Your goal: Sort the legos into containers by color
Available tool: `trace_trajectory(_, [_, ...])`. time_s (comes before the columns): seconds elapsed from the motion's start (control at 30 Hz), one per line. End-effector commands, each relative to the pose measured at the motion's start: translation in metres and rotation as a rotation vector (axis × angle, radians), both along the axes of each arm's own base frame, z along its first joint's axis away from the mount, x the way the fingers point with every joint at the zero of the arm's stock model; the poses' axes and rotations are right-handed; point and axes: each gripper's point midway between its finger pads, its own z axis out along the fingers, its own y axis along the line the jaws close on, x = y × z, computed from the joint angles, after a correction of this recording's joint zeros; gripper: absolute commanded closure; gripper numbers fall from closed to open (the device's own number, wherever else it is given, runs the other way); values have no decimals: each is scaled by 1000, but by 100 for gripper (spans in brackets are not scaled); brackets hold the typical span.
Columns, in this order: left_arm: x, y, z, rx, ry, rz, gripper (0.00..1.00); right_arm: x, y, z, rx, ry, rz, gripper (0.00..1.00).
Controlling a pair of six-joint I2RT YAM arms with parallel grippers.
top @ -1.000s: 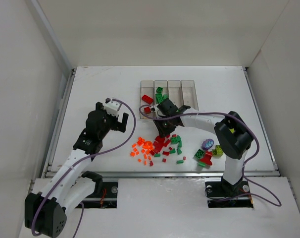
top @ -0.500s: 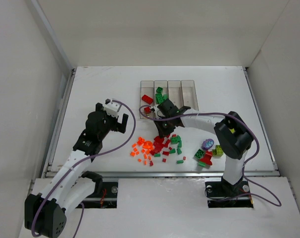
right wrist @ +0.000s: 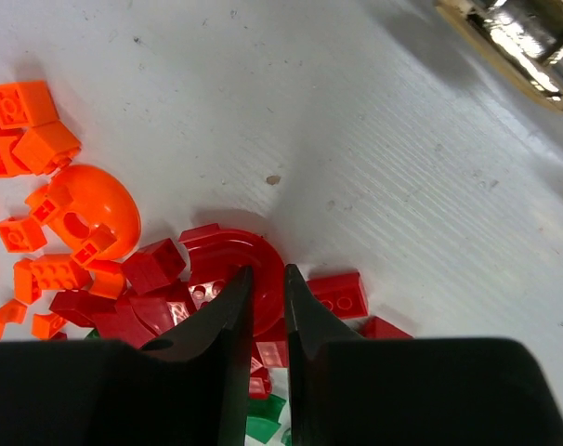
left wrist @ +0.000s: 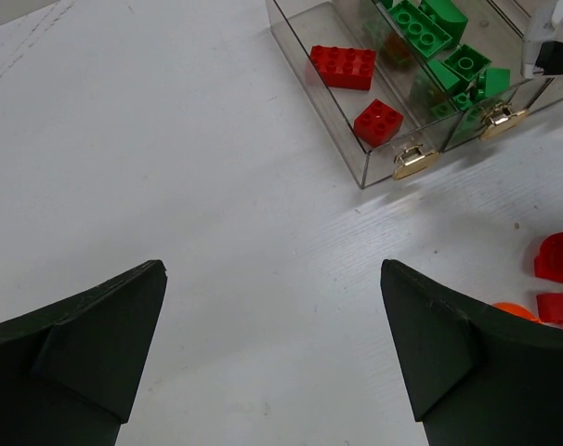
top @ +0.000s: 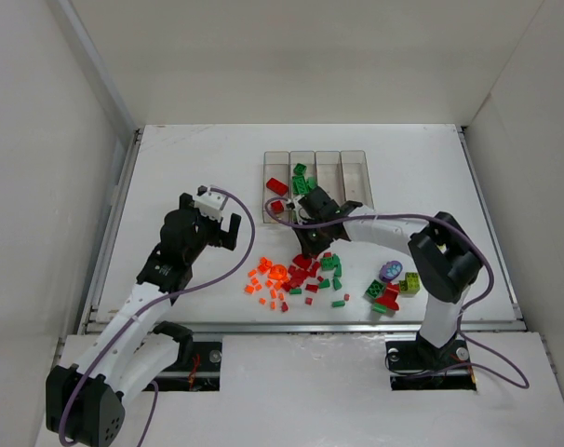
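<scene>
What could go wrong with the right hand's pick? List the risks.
1. The right hand seems to pinch only the thin rim of the red arched plastic brick; it may twist or slip out on lifting.
2. Several small red plastic bricks crowd against it, so lifting may drag or scatter them.
3. The clear plastic bin holding red bricks adjoins the clear plastic bin holding green bricks; a loose drop could land wrongly.

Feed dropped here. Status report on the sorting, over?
Left gripper open, empty. Right gripper shut on red arch in the pile. Containers hold red and green. Nothing blocking.
</scene>
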Motion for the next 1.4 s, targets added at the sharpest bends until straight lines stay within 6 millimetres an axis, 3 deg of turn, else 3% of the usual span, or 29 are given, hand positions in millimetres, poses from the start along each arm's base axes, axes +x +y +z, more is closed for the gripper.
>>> trace_trajectory(0.0, [1,-1,11,-25,-43,-3,0,9,3,26,27,-81,-22,100])
trace_trajectory(0.57, [0,-1,10,-25,-43,-3,0,20,0,53,41,-158,-71,100])
trace_trajectory(0.8, [0,-1,10,-25,-43,-3,0,38,11,88,100,-225,-127,100])
trace_trajectory(1.07, [0,-1,10,-25,-43,-3,0,73,25,135,178,-328,-200,100])
trace_trajectory(1.37, [0,-3,9,-36,-39,-9,0,154,35,157,237,-410,-381,100])
